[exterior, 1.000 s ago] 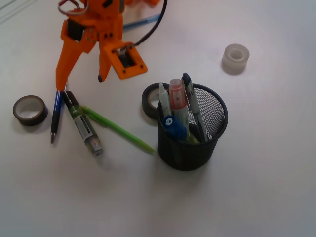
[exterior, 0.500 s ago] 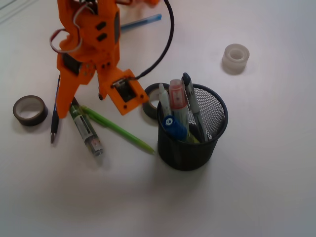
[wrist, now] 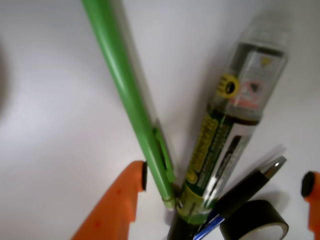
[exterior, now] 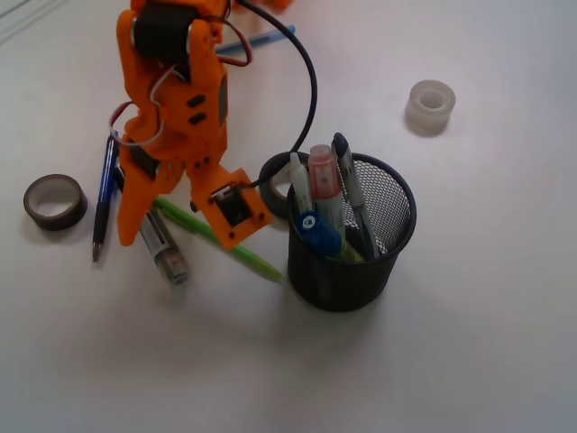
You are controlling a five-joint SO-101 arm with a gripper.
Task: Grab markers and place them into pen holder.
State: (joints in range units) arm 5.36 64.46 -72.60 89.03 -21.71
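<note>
A black marker (exterior: 163, 250) with a green-and-white label and clear cap lies on the white table, left of the pen holder (exterior: 361, 263). That black mesh cup holds a red marker (exterior: 323, 177) and several pens. My orange gripper (exterior: 176, 236) stands open low over the lying marker, one finger on each side of it. In the wrist view the marker (wrist: 227, 130) lies lengthwise between the two fingertips (wrist: 141, 176), nearer the left one, and neither pad touches it. The gripper (wrist: 226, 180) also straddles the green pencil (wrist: 125, 85).
The green pencil (exterior: 245, 254) lies slanted toward the holder, touching the marker's rear end. A blue pen (exterior: 104, 203) lies left of the marker, another (exterior: 261, 39) at the back. Dark tape rolls (exterior: 54, 200) (exterior: 275, 185) and a pale roll (exterior: 429, 106) sit around.
The gripper has come down and forward from behind the marker, and now straddles it. Its jaws stayed open. The marker, pencil and pens have not moved.
</note>
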